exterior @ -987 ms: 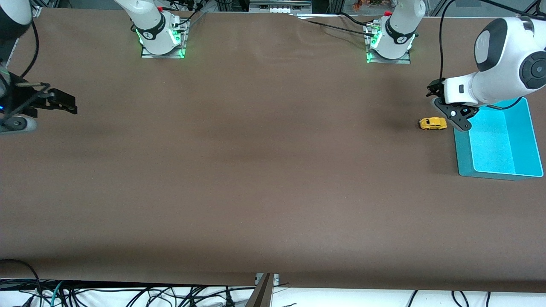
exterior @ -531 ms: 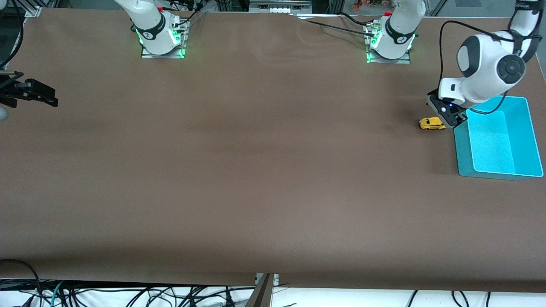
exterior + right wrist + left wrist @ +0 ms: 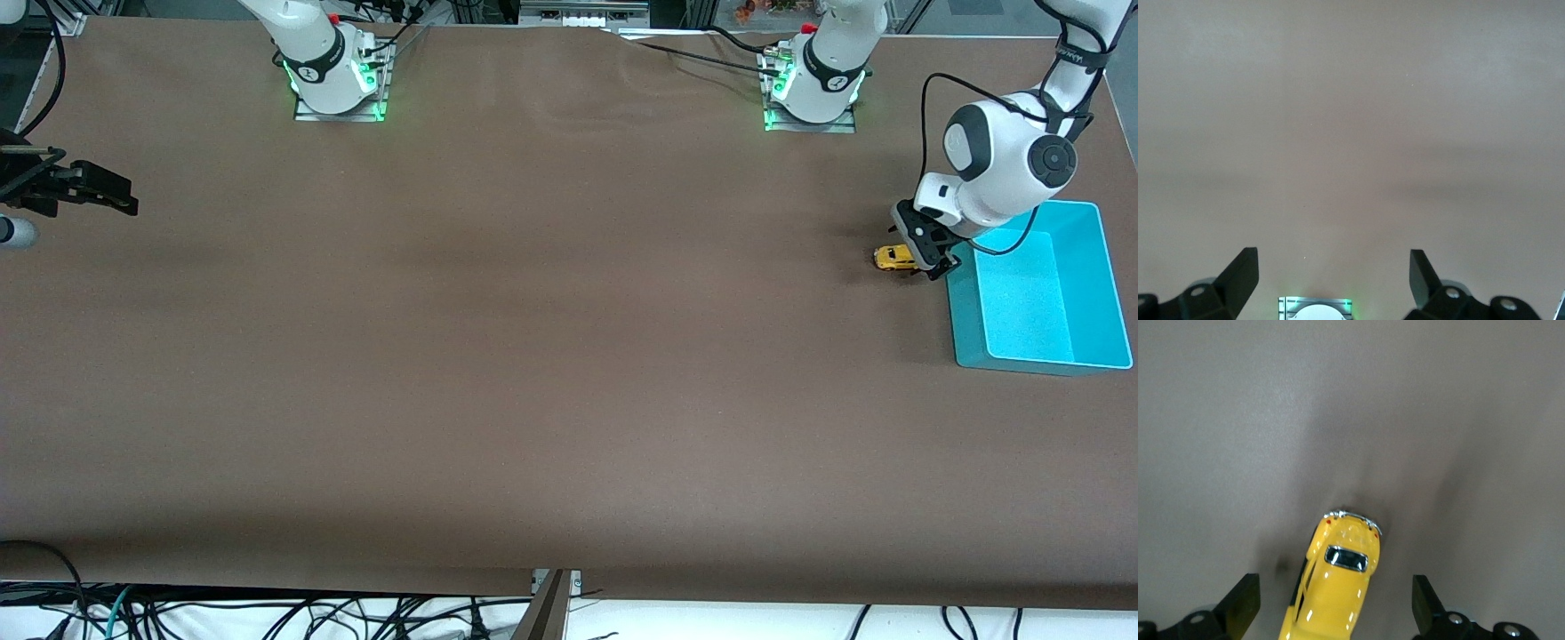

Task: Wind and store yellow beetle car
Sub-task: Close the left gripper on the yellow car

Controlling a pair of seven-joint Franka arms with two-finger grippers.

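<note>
Even overhead light falls on the brown table (image 3: 533,356), with faint darker bands across it. Soft shadows pool beside the yellow car (image 3: 1335,587) under the left hand (image 3: 1335,613); its roof shows small glints. Green lights glow at both arm bases (image 3: 338,93).

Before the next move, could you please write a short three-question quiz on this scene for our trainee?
1. True or false: the left gripper is already shut on the yellow beetle car.
2. Which container stands beside the car, toward the left arm's end of the table?
A. a red bowl
B. a turquoise bin
C. a wooden crate
3. Fill in: the right gripper waits with fingers ____ over the table at the right arm's end.

Key
1. False: in the left wrist view its fingers stand apart on either side of the car, not touching it.
2. B
3. open
</note>
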